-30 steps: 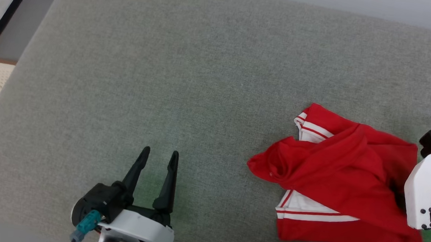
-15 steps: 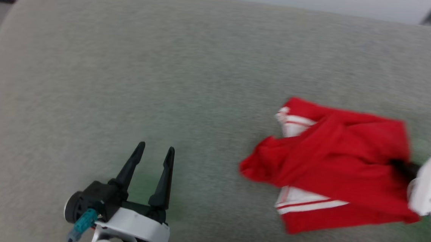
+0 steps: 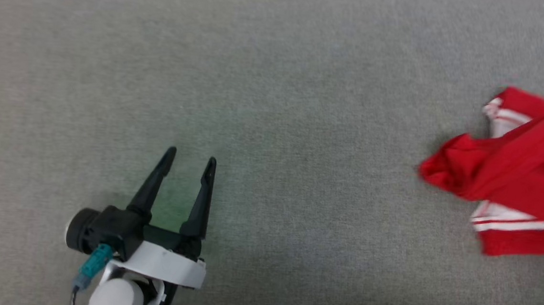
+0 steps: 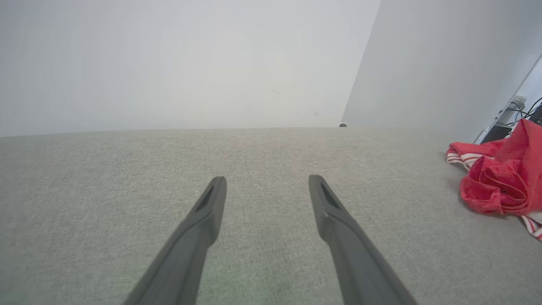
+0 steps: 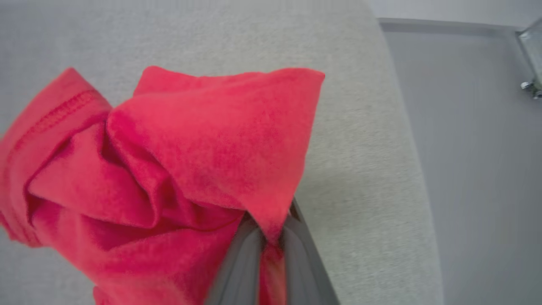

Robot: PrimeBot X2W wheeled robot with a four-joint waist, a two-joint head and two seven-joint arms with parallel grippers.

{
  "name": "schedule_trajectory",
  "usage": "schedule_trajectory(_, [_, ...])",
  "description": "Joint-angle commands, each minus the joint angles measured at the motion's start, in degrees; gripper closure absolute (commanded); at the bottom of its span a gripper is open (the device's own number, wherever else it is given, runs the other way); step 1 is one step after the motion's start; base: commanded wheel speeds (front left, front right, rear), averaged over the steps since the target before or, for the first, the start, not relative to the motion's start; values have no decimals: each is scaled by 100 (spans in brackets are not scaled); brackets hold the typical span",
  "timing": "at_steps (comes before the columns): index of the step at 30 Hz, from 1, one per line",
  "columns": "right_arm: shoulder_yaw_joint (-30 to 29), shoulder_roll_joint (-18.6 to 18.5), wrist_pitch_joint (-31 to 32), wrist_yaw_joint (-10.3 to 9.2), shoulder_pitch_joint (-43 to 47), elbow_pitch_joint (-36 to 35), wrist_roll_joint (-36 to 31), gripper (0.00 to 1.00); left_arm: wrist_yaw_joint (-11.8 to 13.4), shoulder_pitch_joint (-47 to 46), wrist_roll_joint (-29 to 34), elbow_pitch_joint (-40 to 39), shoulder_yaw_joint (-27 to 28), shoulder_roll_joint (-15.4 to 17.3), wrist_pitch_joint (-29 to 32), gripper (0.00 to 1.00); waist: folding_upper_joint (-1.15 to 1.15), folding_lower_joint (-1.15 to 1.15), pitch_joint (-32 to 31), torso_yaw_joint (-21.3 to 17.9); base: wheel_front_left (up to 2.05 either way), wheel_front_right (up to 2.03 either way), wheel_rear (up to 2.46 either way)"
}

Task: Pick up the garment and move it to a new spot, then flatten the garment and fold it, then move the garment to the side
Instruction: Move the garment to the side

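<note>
**Head view.** The left gripper (image 3: 192, 154), two long dark tapered fingers on a white housing, hovers low over the grey-green fabric-covered pad (image 3: 304, 102). Its jaws are spread and hold nothing. The soft red garment with white sleeve ends and red-and-white striped bands (image 3: 514, 174) lies bunched at the frame's right edge, well apart from this gripper and partly cut off. The picture is slightly blurred.

**Left wrist view.** The jaws stand wide over bare pad, whose weave is coarse and matte. The garment sits at the far right as a crumpled mound with striped bands at its edges. Its upper part rises toward the frame corner, which I judge to be lifted cloth.

**Right wrist view.** The right gripper (image 5: 266, 241) has its jaws pressed together, pinching a fold of the red cloth. The fabric looks thin, limp and finely napped. It drapes over the fingertips in a peaked corner with deep folds, and a stitched hem shows at the left. The pad's rounded edge lies just beside it.

**Procedure.** I judge the step in hand to be carrying the garment to a new spot.
1. Keep the pinch firm, because a single-point hold on limp knit can slip.
2. Raise the garment until the trailing cloth clears the pad, since the coarse weave will likely drag on it.
3. Travel slowly to limit swing.
4. Set it down toward the pad's middle, away from the rounded edge, to leave room for flattening.
5. Hold the left gripper open and ready.
</note>
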Motion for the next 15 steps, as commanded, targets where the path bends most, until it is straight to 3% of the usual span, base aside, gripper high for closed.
schedule_trajectory(1, [-43,-9,-52,-7,-116,26,-33,100,-44,-65,4,-20,3,31,-21,0,0,0,193,-132,0,0,0])
schedule_trajectory(15, [294,-607,-1365,-7,-1571,2065,-1075,100,67,-297,41,-505,96,351,17,0,0,0,815,93,0,0,0])
